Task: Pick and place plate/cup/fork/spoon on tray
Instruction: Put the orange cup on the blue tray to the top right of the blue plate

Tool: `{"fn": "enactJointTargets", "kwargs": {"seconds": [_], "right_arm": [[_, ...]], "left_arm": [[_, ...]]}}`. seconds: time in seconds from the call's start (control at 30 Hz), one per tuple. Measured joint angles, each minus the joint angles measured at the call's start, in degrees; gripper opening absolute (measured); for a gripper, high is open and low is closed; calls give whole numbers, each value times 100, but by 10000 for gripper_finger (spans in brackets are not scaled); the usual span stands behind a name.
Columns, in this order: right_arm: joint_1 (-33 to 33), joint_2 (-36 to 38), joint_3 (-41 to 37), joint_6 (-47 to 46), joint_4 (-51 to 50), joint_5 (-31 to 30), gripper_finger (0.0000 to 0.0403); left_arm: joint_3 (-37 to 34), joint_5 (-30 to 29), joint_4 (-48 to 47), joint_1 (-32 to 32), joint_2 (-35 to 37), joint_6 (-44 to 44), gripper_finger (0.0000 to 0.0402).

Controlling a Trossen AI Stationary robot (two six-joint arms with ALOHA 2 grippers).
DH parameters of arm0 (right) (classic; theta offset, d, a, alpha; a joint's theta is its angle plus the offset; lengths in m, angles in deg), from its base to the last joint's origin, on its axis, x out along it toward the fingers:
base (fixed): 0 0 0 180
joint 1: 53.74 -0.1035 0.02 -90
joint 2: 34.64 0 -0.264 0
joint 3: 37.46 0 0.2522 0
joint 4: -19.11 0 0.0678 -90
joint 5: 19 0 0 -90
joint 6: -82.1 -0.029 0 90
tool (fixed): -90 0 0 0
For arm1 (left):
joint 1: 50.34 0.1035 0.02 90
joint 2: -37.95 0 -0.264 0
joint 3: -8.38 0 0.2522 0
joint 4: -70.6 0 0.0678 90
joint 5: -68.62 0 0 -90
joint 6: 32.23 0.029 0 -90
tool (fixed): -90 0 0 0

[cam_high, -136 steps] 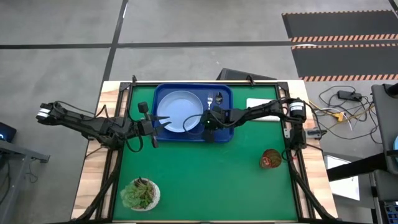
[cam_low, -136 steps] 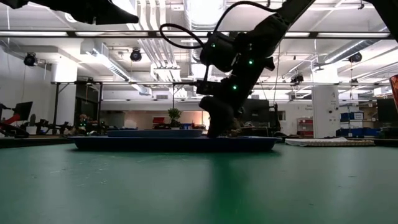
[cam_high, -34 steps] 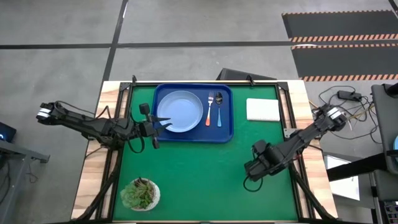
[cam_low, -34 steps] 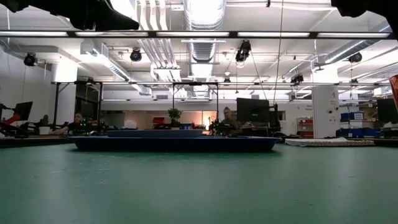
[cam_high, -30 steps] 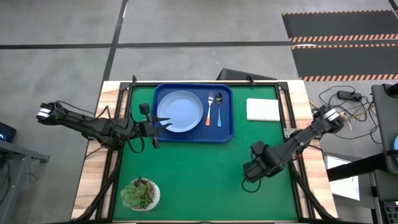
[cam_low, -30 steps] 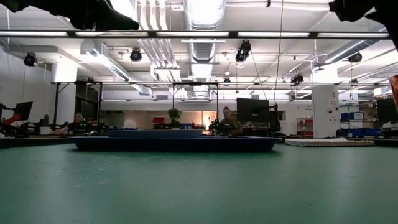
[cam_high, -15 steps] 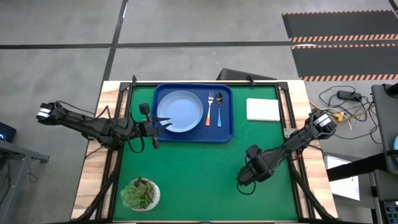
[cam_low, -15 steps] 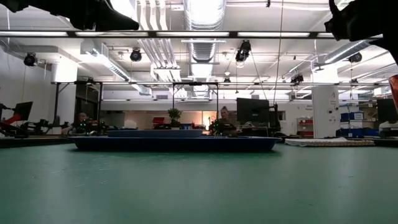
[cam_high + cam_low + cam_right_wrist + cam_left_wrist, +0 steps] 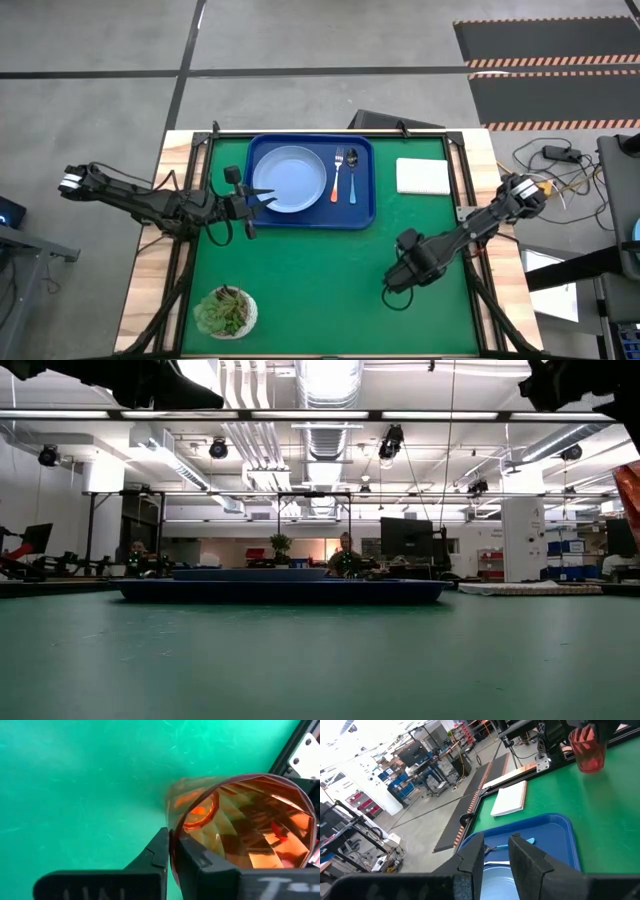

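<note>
The pale-blue plate (image 9: 288, 180), the orange-handled fork (image 9: 337, 182) and the blue-handled spoon (image 9: 352, 184) lie in the dark-blue tray (image 9: 362, 215) at the table's far side. My right gripper (image 9: 400, 274) hangs over the near right of the table, shut on the dark-red cup (image 9: 240, 830). The cup also shows in the left wrist view (image 9: 587, 750) and at the low view's right edge (image 9: 630, 490). In the high view the gripper hides it. My left gripper (image 9: 262, 197) is open and empty at the tray's left rim. My right gripper pinches the cup's wall at the rim (image 9: 170, 822), one finger (image 9: 197, 857) inside the cup and one finger (image 9: 152, 855) outside. The cup is lifted clear of the table and tilted, its mouth toward the wrist camera.
A white square pad (image 9: 422, 176) lies right of the tray. A small pot with a green succulent (image 9: 225, 312) stands at the near left. Bare green mat lies between the tray and the near edge. People show in the room behind the table.
My right gripper has drifted a little toward the table's left and near edge with the cup, which stays lifted clear. More of the cup now shows at the low view's right edge.
</note>
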Motion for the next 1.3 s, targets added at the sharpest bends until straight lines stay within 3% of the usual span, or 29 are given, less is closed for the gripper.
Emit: {"fn": "enactJointTargets", "kwargs": {"seconds": [0.27, 0.47, 0.63, 1.0, 1.3], "right_arm": [[483, 20, 579, 883, -260, -668, 9], [1526, -23, 1280, 2562, -223, -1491, 9], [2584, -243, 1909, 4290, 281, -1658, 9], [4120, -1692, 4177, 7776, 481, -1666, 9], [4628, -2929, 6029, 9241, 450, -1653, 9]], "left_arm": [[-1, 0, 13, 0, 5, 2, 70], [-1, 0, 20, 0, 5, 2, 70], [10, 0, 45, 0, 3, 7, 70], [26, -2, 35, 0, 20, 67, 70], [10, -53, 26, 0, 20, 174, 70]]}}
